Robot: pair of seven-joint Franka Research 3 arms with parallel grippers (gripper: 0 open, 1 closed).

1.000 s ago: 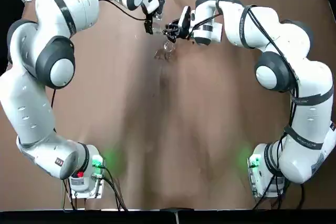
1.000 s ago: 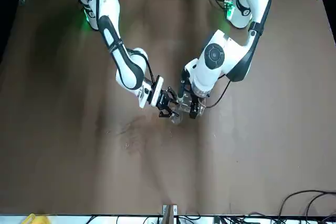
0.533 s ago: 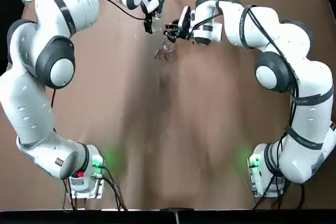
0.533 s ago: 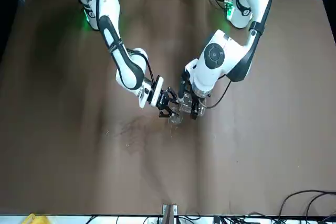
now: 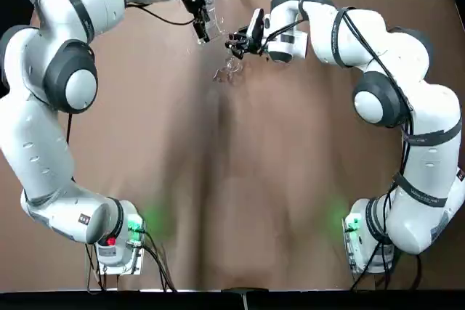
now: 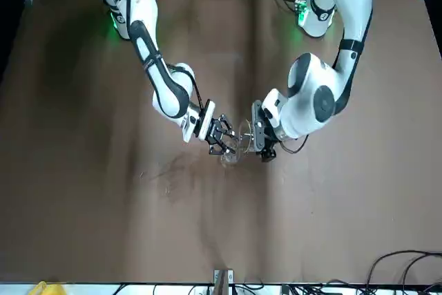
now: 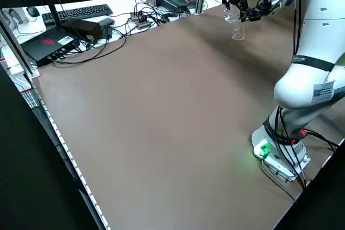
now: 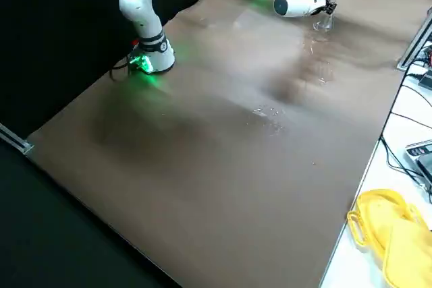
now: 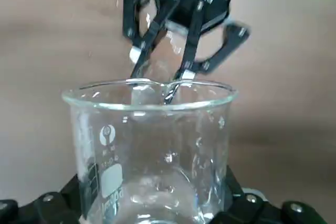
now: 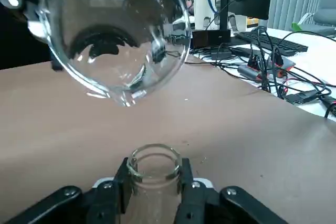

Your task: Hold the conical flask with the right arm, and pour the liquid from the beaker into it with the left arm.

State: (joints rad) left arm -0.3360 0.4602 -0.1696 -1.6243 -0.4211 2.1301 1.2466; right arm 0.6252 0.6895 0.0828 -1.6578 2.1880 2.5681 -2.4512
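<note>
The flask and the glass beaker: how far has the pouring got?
Done: the right hand grips the flask by its neck, and the left hand holds the beaker. In hand: the beaker is up by the flask, probably for pouring. Left: drops and a little liquid seem to remain in the beaker; I can't tell how much reached the flask.
</note>
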